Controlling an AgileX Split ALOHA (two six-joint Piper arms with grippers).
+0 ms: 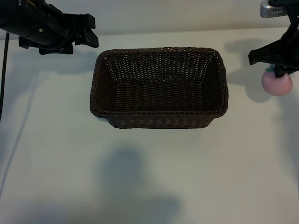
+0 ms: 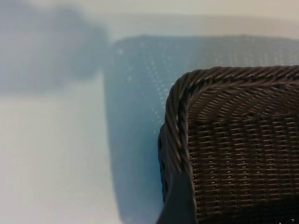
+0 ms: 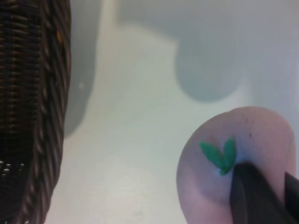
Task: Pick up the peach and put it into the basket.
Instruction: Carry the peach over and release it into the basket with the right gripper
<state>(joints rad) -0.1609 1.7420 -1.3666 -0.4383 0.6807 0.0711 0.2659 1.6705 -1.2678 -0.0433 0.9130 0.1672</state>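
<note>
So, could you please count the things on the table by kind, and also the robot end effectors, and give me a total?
Basket: 1, dark-brown wicker, at the middle of the table.
Peach: 1, pale pink, beyond the basket's right end, outside it.
End effectors: 2, the left end effector open near the basket's far left corner, the right end effector shut on the peach.
Total: 4

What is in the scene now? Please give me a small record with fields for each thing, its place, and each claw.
peach: right of the basket, lifted off the table, its shadow apart beside it
basket: middle of the table, nothing inside
right claw: shut on the peach at its stem end
left claw: open, holds nothing, near the basket's far left corner
table: pale and bare around the basket
task state: peach not yet in basket
</note>
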